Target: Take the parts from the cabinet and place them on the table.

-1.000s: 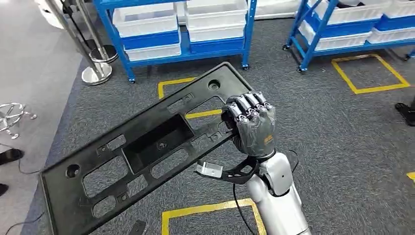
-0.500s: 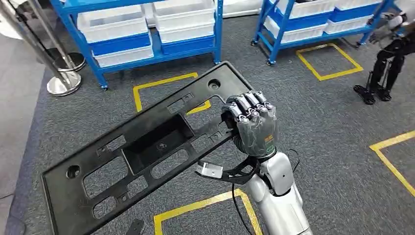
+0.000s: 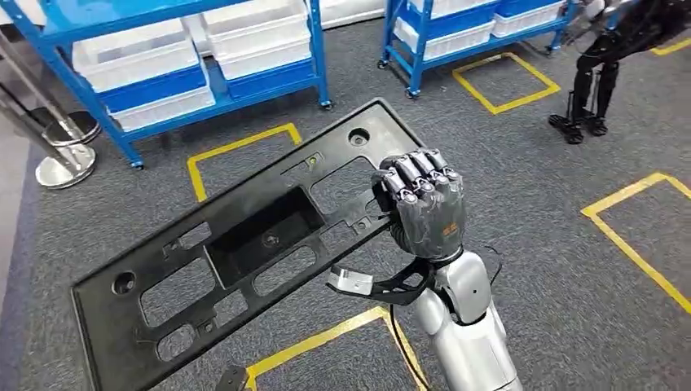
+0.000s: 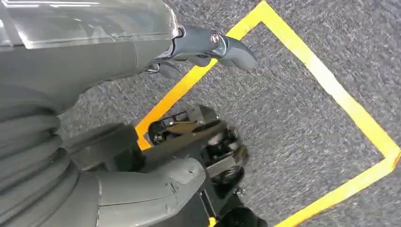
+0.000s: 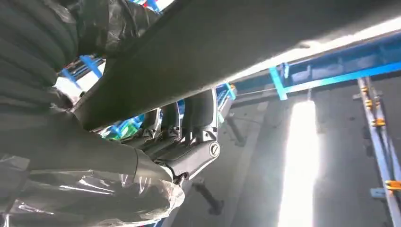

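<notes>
Now carrying: right hand (image 3: 424, 213) clamped on panel (image 3: 244, 244) edge, frame centre; long axis runs lower left. Left hand (image 4: 142, 56) is open and empty. Table unseen.

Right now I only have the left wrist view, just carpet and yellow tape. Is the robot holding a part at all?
Observer: Yes. In the head view the right hand grips a long black panel by one long edge.
Operator: Is it over the table yet?
Observer: I can't see a table. Below the panel there is grey carpet marked with yellow tape squares.
Operator: What's ahead of the robot?
Observer: Blue racks loaded with white bins stand beyond the panel's far end.
</notes>
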You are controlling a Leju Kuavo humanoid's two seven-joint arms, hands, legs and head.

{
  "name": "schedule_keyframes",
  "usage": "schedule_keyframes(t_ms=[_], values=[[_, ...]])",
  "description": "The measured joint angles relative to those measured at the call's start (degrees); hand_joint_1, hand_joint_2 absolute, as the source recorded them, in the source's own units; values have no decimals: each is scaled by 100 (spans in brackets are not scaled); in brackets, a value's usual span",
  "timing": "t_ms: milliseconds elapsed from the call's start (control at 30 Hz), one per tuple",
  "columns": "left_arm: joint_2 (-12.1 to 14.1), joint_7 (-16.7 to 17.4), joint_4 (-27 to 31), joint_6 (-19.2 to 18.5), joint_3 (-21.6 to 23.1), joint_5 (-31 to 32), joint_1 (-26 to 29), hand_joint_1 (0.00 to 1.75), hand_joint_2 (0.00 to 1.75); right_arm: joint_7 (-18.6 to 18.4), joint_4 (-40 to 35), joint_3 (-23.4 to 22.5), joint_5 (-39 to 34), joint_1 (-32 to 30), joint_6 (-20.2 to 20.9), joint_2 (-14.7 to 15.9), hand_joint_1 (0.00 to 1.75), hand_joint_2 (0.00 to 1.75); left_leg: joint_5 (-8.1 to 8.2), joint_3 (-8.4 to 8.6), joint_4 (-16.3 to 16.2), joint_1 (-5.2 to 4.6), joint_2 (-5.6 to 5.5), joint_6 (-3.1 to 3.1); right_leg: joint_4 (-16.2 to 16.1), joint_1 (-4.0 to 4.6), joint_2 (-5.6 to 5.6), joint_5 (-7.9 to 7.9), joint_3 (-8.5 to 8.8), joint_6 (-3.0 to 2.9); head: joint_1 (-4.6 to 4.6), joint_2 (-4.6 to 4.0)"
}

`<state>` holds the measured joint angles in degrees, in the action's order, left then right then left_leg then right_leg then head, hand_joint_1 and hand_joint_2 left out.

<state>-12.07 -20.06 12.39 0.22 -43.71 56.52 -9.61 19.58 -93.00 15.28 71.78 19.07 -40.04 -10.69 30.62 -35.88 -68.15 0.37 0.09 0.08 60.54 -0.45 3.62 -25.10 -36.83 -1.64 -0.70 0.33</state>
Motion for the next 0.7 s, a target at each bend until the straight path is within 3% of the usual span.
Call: schedule_keyframes(t_ms=[33, 67, 100, 200, 233, 267, 300, 367, 400, 433, 467, 500, 533, 567, 600, 633, 700], values=[[0, 0, 0, 0, 2, -2, -7, 0, 175, 0, 0, 0, 9, 3, 0, 0, 175, 175, -271, 282, 556, -6, -103, 49, 0, 1, 62, 7, 9, 10, 0, 0], [0, 0, 0, 0, 9, -2, -18, 0, 175, 0, -2, 0, 20, -1, 0, 0, 175, 175, -250, 448, 888, -12, -295, 84, -16, -22, 95, 22, 19, 27, 0, 0], [2, 0, 0, -2, 15, -2, -30, 0, 175, 0, -2, 0, 22, 14, 0, 2, 175, 175, -234, 458, 958, -4, -449, 78, -31, -17, 123, 63, -2, 63, 4, 0], [-2, 2, 0, -13, 28, -2, -37, 0, 175, -11, -4, 9, 29, 18, -2, 9, 175, 175, -318, 478, 1027, -70, -304, 120, -112, -86, 291, 159, -42, 195, 0, 0], [-9, 2, 0, -13, 33, -2, -37, 0, 175, -15, -9, 9, 31, 18, -2, 15, 175, 175, -403, 514, 1154, -11, -230, 175, -113, -72, 271, 161, -41, 216, 2, 0], [-11, 0, 0, -13, 35, -2, -45, 0, 175, -15, -11, 9, 31, 21, -2, 28, 175, 175, -446, 540, 1215, -18, -135, 203, -14, -52, 11, 62, -98, 205, 2, 0], [-13, -2, 0, -15, 37, -2, -54, 0, 175, -17, -13, 9, 31, 32, -2, 33, 175, 175, -458, 528, 1225, -23, -86, 227, 274, -41, -173, -167, -241, 217, 4, 0], [-11, 0, 0, -15, 37, -7, -35, 0, 175, -17, -15, 9, 29, 30, -2, 35, 175, 175, -460, 496, 1207, -31, 62, 232, 1128, -47, -294, -592, -624, 260, 4, 0], [-11, 0, 0, -15, 37, -7, -30, 0, 175, -24, -15, 9, 29, 27, -2, 48, 175, 175, -456, 477, 1197, -31, 141, 235, 1455, -52, -309, -702, -771, 281, 7, 0], [-13, 2, 0, -15, 37, 0, -31, 0, 175, -26, -15, 9, 29, 26, -2, 61, 175, 175, -454, 454, 1174, -29, 228, 233, 1559, -58, -326, -670, -812, 300, 4, 0], [-13, 7, 0, -17, 39, 2, -31, 0, 175, -26, -15, 9, 26, 24, -2, 68, 175, 175, -444, 436, 1150, -24, 299, 220, 1382, -69, -348, -533, -704, 312, 7, 0], [-22, 7, 0, -17, 42, 2, -31, 0, 175, -26, -15, 9, 22, 23, -2, 77, 175, 175, -425, 430, 1122, -19, 366, 205, 992, -84, -391, -325, -471, 321, 6, 0], [-31, 9, 0, -24, 46, 2, -35, 0, 175, -26, -15, 11, 22, 24, -2, 81, 175, 175, -394, 428, 1081, -12, 424, 180, 457, -88, -509, -105, -149, 325, 4, 0], [-33, 9, 0, -22, 52, 4, -40, 0, 175, -26, -18, 11, 22, 29, -2, 85, 175, 175, -352, 424, 1020, -16, 476, 139, 24, -78, -774, -79, 77, 326, 7, 0], [-33, 9, 0, -22, 55, 4, -52, 0, 175, -26, -18, 15, 22, 26, -2, 85, 175, 175, -296, 390, 955, -69, 502, 91, 13, -24, -808, -106, 84, 254, 2, 0], [-31, 9, 0, -22, 57, 4, -50, 0, 175, -33, -24, 26, 20, 26, -2, 87, 175, 175, -286, 396, 948, -69, 547, 69, 23, -31, -697, -102, 65, 195, 4, 0], [-31, 11, 0, -22, 65, 4, -54, 0, 175, -33, -26, 26, 20, 20, -2, 96, 175, 175, -285, 425, 959, -53, 653, 39, 26, -4, -575, -97, 38, 134, 4, 0]])
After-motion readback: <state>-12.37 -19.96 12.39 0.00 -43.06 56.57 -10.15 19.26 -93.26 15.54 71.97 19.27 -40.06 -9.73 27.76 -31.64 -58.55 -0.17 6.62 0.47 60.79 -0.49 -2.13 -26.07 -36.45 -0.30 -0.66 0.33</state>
